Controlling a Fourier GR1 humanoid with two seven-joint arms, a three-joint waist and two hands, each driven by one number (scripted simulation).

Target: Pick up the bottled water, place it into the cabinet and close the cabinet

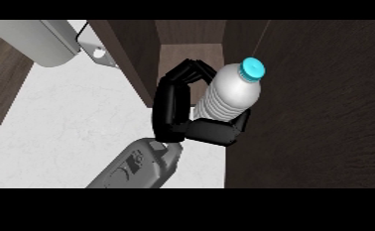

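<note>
The bottled water (pixel 233 92) is whitish-grey and ribbed with a light blue cap, and it is held nearly upright, tilted a little to the right. My left hand (pixel 173 111) is shut on it: the fingers curl round its far side and the thumb wraps across its base. The bottle hangs at the front of the dark wood cabinet, just before the open compartment (pixel 190 51). A broad dark wood panel (pixel 307 111), which looks like the cabinet's open door, stands right beside the bottle. The right hand shows nowhere.
A white marbled counter (pixel 73 121) spreads to the left under my grey forearm (pixel 135 168). A pale grey rounded object (pixel 44 41) with a small bracket (pixel 99 52) lies at the upper left. The cabinet's left wall (pixel 135 56) rises close to my fingers.
</note>
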